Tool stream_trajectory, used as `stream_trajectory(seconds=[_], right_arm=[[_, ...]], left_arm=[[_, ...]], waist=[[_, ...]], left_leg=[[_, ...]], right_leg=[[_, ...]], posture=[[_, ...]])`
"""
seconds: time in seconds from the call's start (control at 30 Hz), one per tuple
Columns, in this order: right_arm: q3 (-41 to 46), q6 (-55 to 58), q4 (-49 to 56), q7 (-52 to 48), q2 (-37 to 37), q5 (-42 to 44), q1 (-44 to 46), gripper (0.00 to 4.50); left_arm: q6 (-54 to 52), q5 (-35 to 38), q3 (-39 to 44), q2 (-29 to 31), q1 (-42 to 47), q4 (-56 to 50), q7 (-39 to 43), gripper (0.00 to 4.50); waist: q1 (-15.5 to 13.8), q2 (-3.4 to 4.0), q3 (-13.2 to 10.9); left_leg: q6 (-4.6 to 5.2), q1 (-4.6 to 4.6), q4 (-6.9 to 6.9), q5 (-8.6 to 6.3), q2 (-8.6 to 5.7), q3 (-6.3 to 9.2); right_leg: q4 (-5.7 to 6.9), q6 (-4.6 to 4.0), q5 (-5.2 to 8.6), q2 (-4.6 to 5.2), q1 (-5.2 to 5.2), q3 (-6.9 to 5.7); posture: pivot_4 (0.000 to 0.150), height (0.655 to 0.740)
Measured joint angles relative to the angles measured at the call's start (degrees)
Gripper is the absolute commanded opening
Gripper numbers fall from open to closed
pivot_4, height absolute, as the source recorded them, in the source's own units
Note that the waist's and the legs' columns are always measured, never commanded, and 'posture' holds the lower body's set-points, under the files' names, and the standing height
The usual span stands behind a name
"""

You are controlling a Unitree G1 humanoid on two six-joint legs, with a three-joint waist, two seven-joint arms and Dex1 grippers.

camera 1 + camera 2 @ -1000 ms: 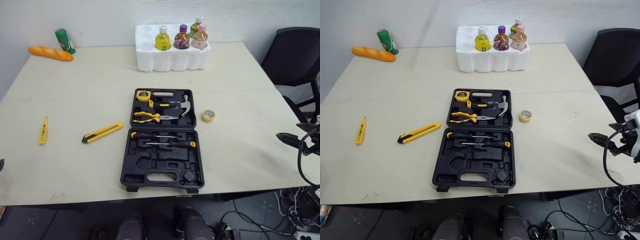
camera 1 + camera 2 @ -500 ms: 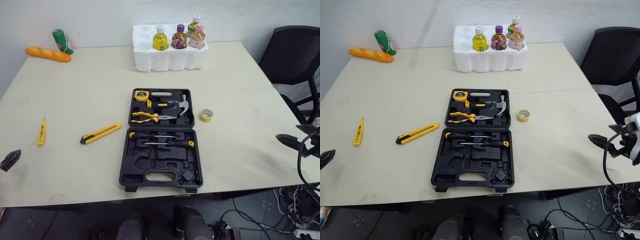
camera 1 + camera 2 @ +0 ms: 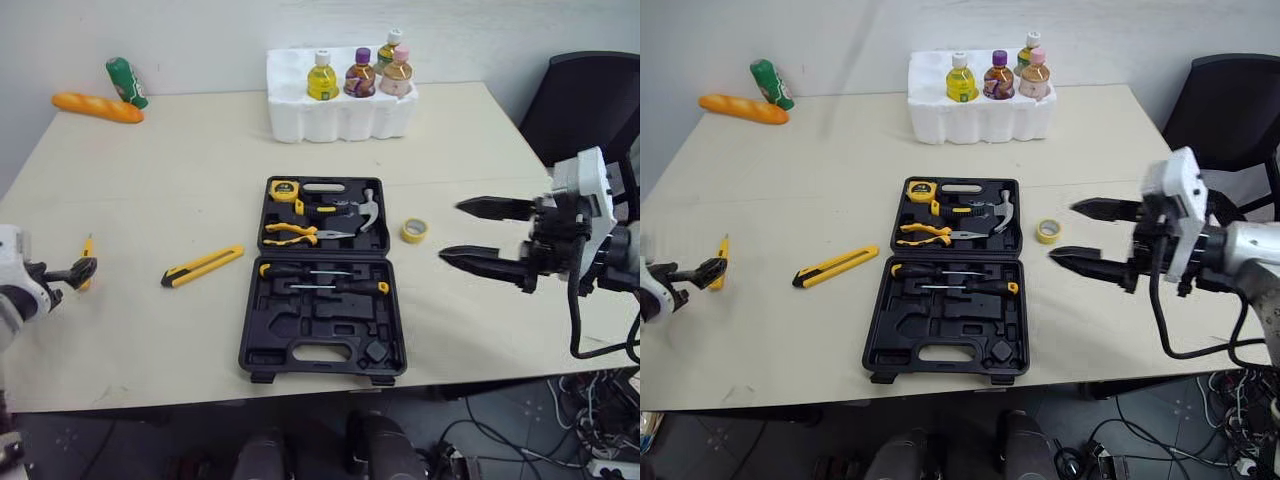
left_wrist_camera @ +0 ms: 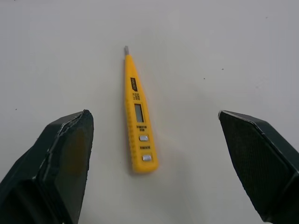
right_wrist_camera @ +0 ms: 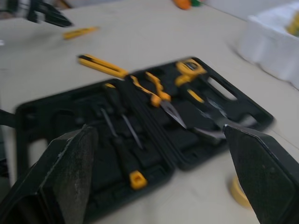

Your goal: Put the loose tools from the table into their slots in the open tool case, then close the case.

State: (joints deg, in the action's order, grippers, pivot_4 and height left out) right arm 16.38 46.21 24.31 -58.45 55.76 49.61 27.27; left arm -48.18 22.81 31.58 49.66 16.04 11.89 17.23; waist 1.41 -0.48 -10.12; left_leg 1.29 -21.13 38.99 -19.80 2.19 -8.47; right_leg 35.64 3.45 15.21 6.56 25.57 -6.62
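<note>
Fingers (image 4: 60,163) of the left jaws stand spread wide with nothing held, and the yellow tester pen (image 4: 138,116) lies flat on the worktop (image 3: 150,160) in the gap between them, touched by neither. Over on the other side, the right jaws gape just as wide and just as empty. Their fingers (image 3: 480,262) hang above the worktop at 3 o'clock of the open tool case (image 3: 322,335), tips aimed toward it, with the yellow tape roll (image 3: 416,231) lying near them at about 2 o'clock of the case. Case sits flat mid-worktop: tape measure (image 3: 287,190), pliers (image 3: 295,234) and hammer (image 3: 368,210) seated in the far half, two screwdrivers (image 3: 365,287) in the near half with empty moulded slots below them. Utility knife (image 3: 204,265) lies loose at 9 o'clock of the case, and the tester pen is farther out the same way, near the worktop's edge. White foam tray (image 3: 340,115) with bottles stands at 12 o'clock, bread loaf (image 3: 98,106) and green bottle (image 3: 128,82) off at 10 o'clock.
</note>
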Motion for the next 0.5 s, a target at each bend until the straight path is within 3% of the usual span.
stream_trajectory(seconds=[0.3,0.4,0.5], right_arm=[[-9.79,2.48,2.12,1.36,-4.58,3.14,8.29,4.43],[-11.48,2.44,1.79,1.92,-5.89,2.99,9.17,4.50],[-11.52,2.63,1.88,2.49,-6.30,3.12,9.37,4.50]], left_arm=[[6.28,-7.12,-10.85,0.48,12.72,20.16,1.94,4.50],[8.10,-8.05,-12.72,0.41,14.54,22.82,3.00,3.63],[9.26,-8.33,-13.68,0.27,14.40,22.75,4.07,2.34]], waist=[[-0.07,-0.34,0.03],[-0.33,-0.33,0.04],[-0.35,-0.33,0.04]], left_leg=[[0.14,-0.07,0.06,0.06,-0.05,-0.04],[0.16,-0.02,0.09,0.11,-0.07,-0.04],[0.14,0.01,0.09,0.13,-0.06,-0.04]], right_leg=[[0.01,0.02,-0.01,0.01,0.01,-0.07],[0.10,0.03,-0.02,0.03,0.00,-0.06],[0.16,0.03,-0.02,0.03,0.00,-0.05]], posture=[[0.150,0.7367],[0.150,0.7367],[0.150,0.7367]])
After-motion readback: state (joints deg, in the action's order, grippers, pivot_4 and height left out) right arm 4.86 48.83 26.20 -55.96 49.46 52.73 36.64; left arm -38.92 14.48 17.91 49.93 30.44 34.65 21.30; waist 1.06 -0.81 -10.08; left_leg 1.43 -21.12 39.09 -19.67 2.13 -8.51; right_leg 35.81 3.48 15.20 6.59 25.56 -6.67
